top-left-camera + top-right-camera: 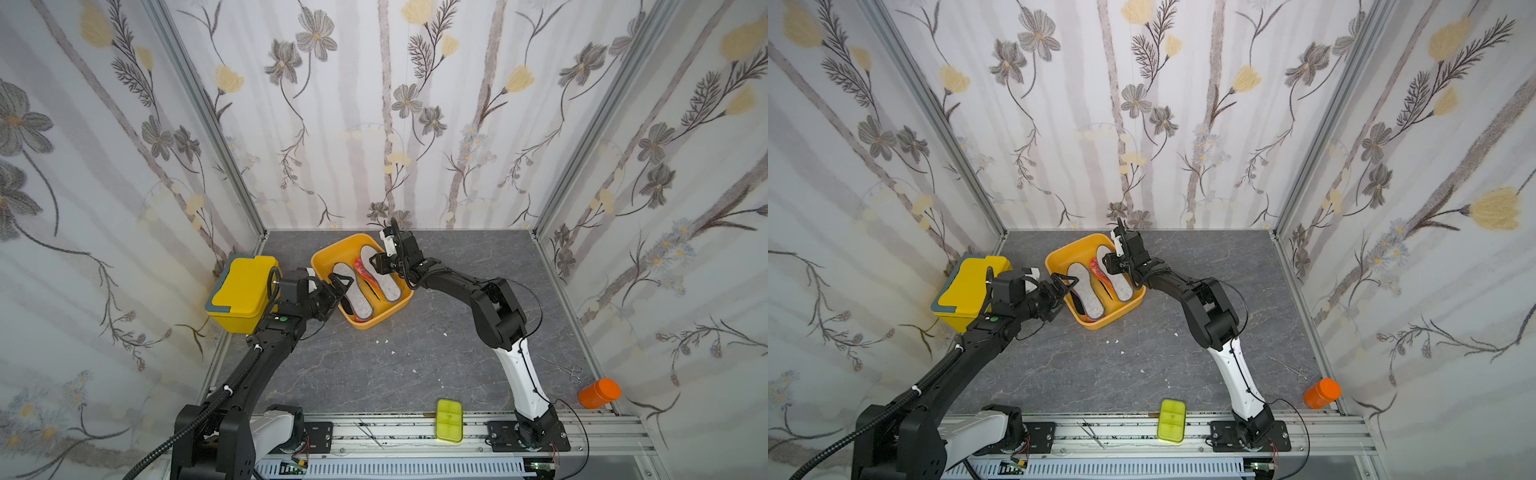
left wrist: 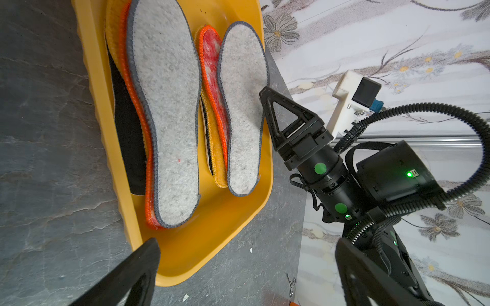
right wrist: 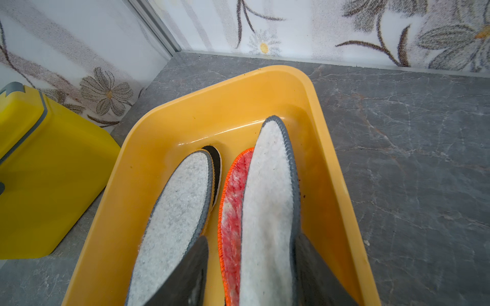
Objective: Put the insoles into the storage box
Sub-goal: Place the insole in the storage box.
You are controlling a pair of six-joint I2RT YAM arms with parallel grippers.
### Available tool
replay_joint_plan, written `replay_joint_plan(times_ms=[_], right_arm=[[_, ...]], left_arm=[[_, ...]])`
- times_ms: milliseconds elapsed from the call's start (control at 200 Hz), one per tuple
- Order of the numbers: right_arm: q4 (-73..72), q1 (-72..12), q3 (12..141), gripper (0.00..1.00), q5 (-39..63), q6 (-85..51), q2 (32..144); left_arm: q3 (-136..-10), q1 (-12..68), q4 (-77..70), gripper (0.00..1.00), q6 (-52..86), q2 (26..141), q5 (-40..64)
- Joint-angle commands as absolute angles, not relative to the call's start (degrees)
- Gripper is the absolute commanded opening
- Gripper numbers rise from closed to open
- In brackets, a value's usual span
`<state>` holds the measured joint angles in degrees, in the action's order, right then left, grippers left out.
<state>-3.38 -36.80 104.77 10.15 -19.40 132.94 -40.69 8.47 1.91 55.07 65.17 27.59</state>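
The storage box (image 1: pixel 392 311) (image 1: pixel 1125 309), a shallow orange-yellow tray, stands at the back middle of the table. Several insoles lie in it in two stacks. Grey-white felt ones (image 2: pixel 164 106) (image 2: pixel 242 106) lie on top, over a red-orange mottled one (image 2: pixel 210 53), a black one (image 2: pixel 127 132) and an orange-yellow one (image 2: pixel 216 148). My right gripper (image 1: pixel 380 264) (image 3: pixel 252 254) hangs open over the box's far end. Its fingers stand either side of the grey-white insole (image 3: pixel 267 198) and the mottled one (image 3: pixel 233 198). My left gripper (image 1: pixel 338 291) (image 2: pixel 248 242) is wide open and holds nothing, by the box's near left corner.
A taller yellow lidded box (image 1: pixel 243 291) stands close to the left of the storage box, by the left wall. A lime-green case (image 1: pixel 449 420) lies on the front rail. An orange jar (image 1: pixel 598 392) and metal scissors (image 1: pixel 567 368) are at the front right. Small white scraps dot the table.
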Motion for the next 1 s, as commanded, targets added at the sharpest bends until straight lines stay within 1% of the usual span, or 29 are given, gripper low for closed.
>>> replay_joint_plan(times_ms=[0,335,540,799,994], right_arm=[[-3.3,-37.0,105.27,0.53,11.33,-19.07,132.22],[-2.97,-37.4,105.66,0.53,13.49,-19.36,134.85],[-1.91,-37.81,106.26,0.54,12.04,-18.48,135.62],[-1.58,-37.8,106.5,0.58,10.25,-17.01,134.49],[-1.23,-37.83,106.7,0.63,8.53,-15.65,133.73]], left_arm=[[-40.65,8.44,1.84,1.0,54.57,64.72,26.94],[-40.6,8.44,1.76,1.0,54.58,64.78,26.98],[-40.56,8.44,1.67,1.0,54.58,64.95,27.12],[-40.68,8.44,1.67,1.0,54.58,65.13,27.11],[-40.76,8.44,1.67,1.0,54.49,65.23,27.16]])
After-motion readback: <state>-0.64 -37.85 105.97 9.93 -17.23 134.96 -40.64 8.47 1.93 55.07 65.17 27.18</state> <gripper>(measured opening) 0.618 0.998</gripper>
